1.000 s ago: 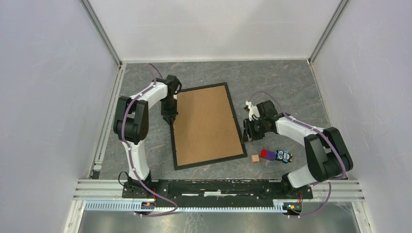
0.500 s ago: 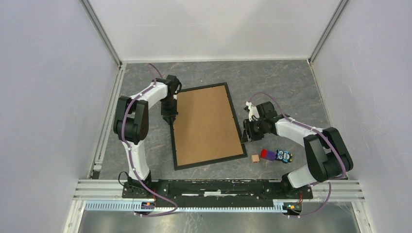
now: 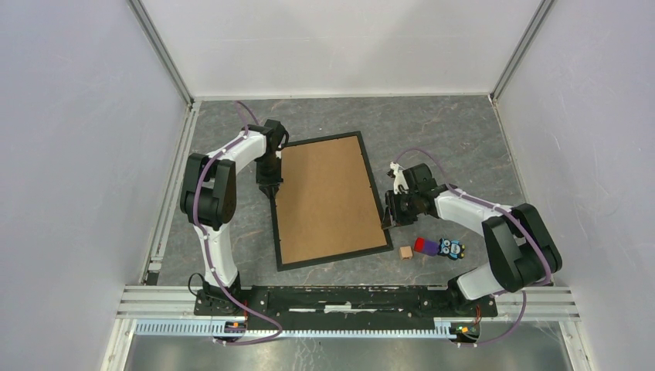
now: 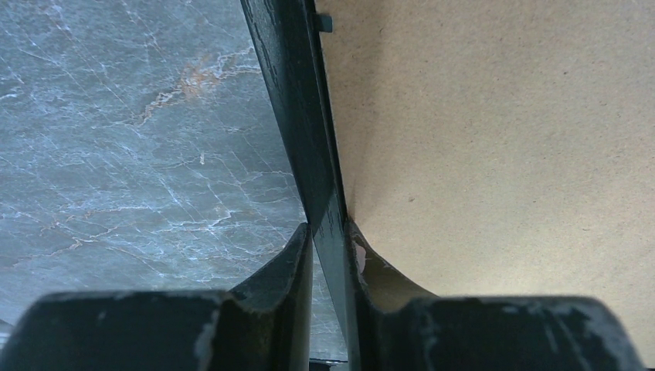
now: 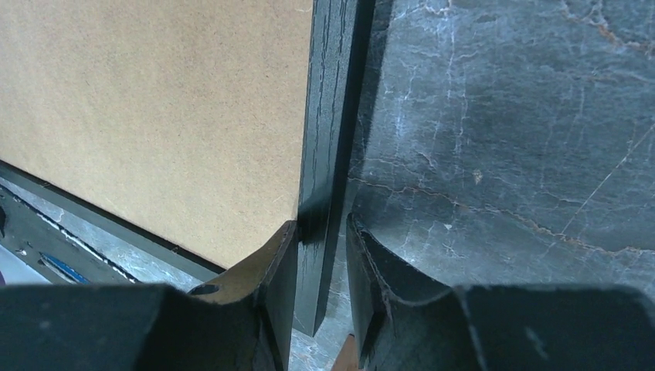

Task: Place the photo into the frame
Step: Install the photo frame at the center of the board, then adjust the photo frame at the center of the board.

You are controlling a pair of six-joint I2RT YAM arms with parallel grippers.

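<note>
Across the middle of the tabletop (image 3: 456, 139) you have the frame (image 3: 334, 258) lying flat and face down, a little skewed, with the brown backing board (image 3: 328, 197) filling its opening. You will not find the photo anywhere in these views. If it is already in, it sits under the board, and that cannot be told from here. Judging by the seated board, the loading itself looks mostly done. What seems left is fastening the back, of which several small tabs show along the rails, and perhaps lifting or turning the frame over. Your left claw (image 3: 270, 188) is at the frame's left rail, toward its far half, with one finger on the tabletop side and one over the board. From the wrist, both fingers press against the black rail, so it is clenched on the frame. Your right claw (image 3: 390, 216) straddles the right rail toward its near half. Its inner finger (image 5: 282, 255) touches the rail at the board's edge, while the outer finger has a dark sliver beside it, so you cannot tell whether it is gripping yet. Near that claw, clear of the frame, sit a wooden cube (image 3: 405, 252), a red block (image 3: 423, 245) and a blue toy (image 3: 452, 248).
</note>
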